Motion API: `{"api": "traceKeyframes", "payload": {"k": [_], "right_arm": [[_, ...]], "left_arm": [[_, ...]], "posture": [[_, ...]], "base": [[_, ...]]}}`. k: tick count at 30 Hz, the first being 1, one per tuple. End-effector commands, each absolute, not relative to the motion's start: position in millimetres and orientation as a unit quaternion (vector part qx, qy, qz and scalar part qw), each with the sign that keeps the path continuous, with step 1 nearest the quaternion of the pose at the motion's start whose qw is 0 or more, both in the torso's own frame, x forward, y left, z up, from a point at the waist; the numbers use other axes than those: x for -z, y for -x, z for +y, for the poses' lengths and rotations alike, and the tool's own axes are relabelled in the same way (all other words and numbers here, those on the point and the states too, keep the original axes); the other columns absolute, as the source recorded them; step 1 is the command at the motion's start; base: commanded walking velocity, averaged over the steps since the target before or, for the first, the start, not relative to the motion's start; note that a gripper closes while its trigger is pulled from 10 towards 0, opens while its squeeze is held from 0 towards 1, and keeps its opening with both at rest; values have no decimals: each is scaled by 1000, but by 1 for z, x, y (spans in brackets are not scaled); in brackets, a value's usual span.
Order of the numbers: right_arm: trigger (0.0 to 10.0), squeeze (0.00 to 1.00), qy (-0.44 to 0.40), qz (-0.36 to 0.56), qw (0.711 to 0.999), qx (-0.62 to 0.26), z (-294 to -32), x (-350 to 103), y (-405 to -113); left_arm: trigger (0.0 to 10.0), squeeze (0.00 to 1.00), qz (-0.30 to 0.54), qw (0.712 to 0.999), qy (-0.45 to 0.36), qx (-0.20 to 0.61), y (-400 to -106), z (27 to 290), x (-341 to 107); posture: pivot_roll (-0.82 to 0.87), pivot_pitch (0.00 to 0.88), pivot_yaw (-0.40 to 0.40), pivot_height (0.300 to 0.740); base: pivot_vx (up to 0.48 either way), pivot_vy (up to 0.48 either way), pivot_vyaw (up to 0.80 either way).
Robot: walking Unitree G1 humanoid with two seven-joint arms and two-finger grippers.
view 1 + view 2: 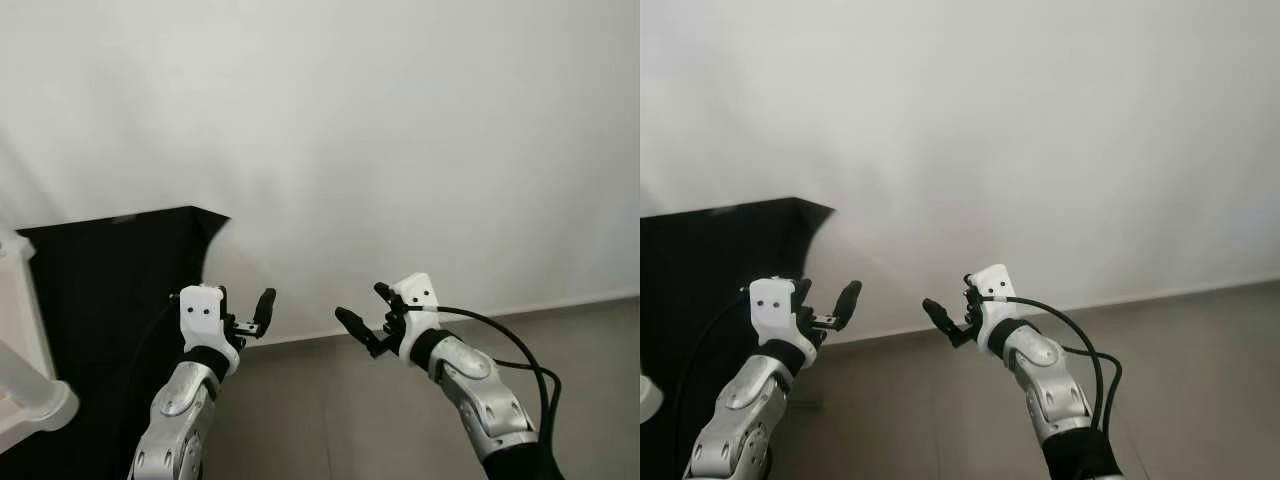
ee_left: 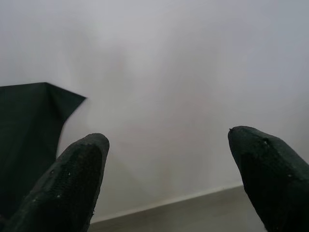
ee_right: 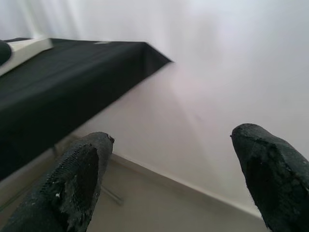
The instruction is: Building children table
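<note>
Table parts, white, lie on the black surface off to the left gripper's outer side, nearer it than the right gripper; both grippers hang spread and empty facing the wall.

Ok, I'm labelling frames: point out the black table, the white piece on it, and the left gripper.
black table point(image 1: 100, 300), left eye view, cloth-draped side
white piece point(image 1: 30, 395), left eye view, rounded end
left gripper point(image 1: 252, 312), left eye view, between fingertips

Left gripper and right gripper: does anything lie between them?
Nothing. In the left eye view, the left gripper and right gripper are raised apart, with bare white wall behind the gap.
</note>
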State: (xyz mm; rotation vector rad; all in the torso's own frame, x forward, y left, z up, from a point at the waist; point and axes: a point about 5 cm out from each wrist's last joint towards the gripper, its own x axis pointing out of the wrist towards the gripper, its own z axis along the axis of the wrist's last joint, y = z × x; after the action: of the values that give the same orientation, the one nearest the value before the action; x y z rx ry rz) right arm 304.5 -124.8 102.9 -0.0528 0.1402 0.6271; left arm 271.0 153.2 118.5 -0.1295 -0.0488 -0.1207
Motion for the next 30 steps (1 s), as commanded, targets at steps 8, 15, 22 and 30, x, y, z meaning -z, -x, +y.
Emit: {"api": "traceKeyframes", "payload": {"k": [8, 15, 22, 30], "right_arm": [[10000, 0, 38, 67, 937, -340, -115, -101, -302], [10000, 0, 37, 71, 935, -345, -114, -100, -302], [10000, 0, 16, 68, 940, -333, -116, -102, -304], [10000, 0, 39, 63, 934, -350, -114, -102, -302]], "left_arm": [[10000, 0, -14, 998, 44, 53, -269, 160, -115], [10000, 0, -14, 998, 40, 54, -269, 159, -115], [10000, 0, -13, 998, 37, 53, -270, 159, -115], [10000, 0, -5, 1000, -3, 27, -274, 161, -117]], "posture": [[-117, 0, 61, 740], [-117, 0, 58, 740], [-120, 0, 57, 740], [-120, 0, 57, 740]], "base": [[329, 0, 625], [328, 0, 800], [327, 0, 343], [197, 0, 0]]}}
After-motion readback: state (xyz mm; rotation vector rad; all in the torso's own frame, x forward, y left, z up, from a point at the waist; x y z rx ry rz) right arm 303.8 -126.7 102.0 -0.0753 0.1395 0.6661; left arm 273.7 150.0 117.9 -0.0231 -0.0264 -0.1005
